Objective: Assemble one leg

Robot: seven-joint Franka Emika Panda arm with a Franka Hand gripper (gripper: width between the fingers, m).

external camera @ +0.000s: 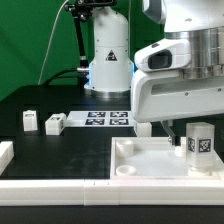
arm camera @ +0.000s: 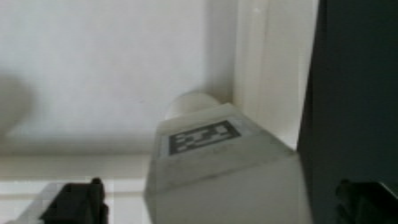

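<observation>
One leg (external camera: pixel 202 143), a small white block with a black-and-white tag, stands upright at the near right corner of the large white panel (external camera: pixel 150 165). My gripper (external camera: pixel 198 126) is right above it. In the wrist view the leg (arm camera: pixel 205 140) lies between my two dark fingertips (arm camera: pixel 75 202), with the gripper (arm camera: pixel 219 202) straddling it. A light gap shows between one finger and the leg, so the jaws are open. The leg's far end sits against the panel's raised rim (arm camera: pixel 249 60). Two more legs (external camera: pixel 29 121) (external camera: pixel 55 124) stand on the exterior view's left.
The marker board (external camera: pixel 108 118) lies behind the panel near the arm's base. Long white border bars (external camera: pixel 50 187) run along the front and the exterior view's left edge. A small white part (external camera: pixel 143 128) stands at the panel's back edge. A round socket (arm camera: pixel 9 105) shows in the panel.
</observation>
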